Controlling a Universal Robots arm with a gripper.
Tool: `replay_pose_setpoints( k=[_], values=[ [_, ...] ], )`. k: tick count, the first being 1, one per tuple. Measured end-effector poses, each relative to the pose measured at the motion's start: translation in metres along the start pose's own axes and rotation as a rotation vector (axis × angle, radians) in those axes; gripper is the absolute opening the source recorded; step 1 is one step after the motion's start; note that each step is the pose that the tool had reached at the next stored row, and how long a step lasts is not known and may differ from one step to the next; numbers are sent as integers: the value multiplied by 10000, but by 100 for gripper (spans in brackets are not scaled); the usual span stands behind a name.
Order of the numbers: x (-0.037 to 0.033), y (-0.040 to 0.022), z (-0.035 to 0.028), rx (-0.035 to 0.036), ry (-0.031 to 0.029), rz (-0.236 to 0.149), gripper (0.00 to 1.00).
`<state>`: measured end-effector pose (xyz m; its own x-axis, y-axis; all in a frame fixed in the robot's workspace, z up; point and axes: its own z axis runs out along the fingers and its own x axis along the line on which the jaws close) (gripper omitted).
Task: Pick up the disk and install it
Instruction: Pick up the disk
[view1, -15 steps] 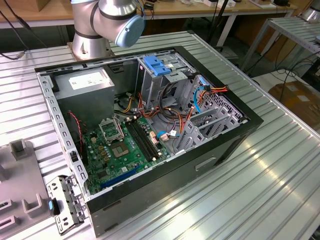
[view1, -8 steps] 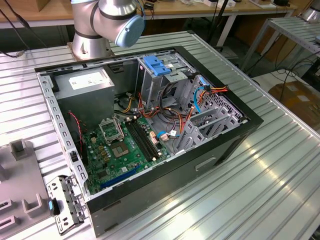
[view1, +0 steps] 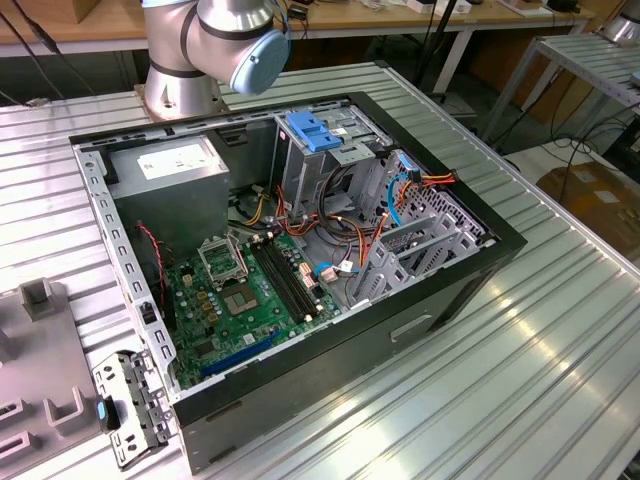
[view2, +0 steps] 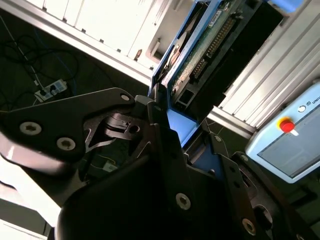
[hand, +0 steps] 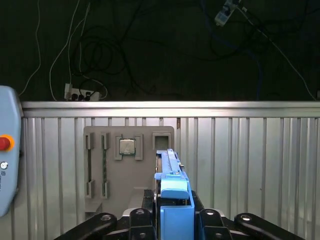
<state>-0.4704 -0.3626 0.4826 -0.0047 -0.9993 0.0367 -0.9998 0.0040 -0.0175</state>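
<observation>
The disk (hand: 171, 176) stands on edge between my gripper's (hand: 173, 216) black fingers, its blue carrier rail facing the first wrist view. In the second wrist view the disk (view2: 210, 42) shows its green circuit board side and a blue rail, with the gripper (view2: 172, 127) shut on its lower end. The disk hangs above the ribbed metal table, over a grey fixture plate (hand: 100, 170). In the exterior view the open computer case (view1: 300, 250) lies on its side, with a metal drive cage topped by a blue latch (view1: 315, 130).
Inside the case are a grey power supply box (view1: 170, 170), a green motherboard (view1: 245, 295) and loose cables (view1: 400, 200). The arm's base (view1: 180, 70) stands behind the case. A teach pendant (hand: 7, 155) lies beside the fixture plate, which holds a processor chip (hand: 127, 146).
</observation>
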Motion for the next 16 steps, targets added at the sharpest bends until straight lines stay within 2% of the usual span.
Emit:
replay_pose_setpoints(
  k=[7,13,16],
  values=[
    [4,-2,-92,-1,0,-1,37],
    [3,-5,-92,1,-1,0,37],
    [3,-40,-93,0,0,0,37]
  ],
)
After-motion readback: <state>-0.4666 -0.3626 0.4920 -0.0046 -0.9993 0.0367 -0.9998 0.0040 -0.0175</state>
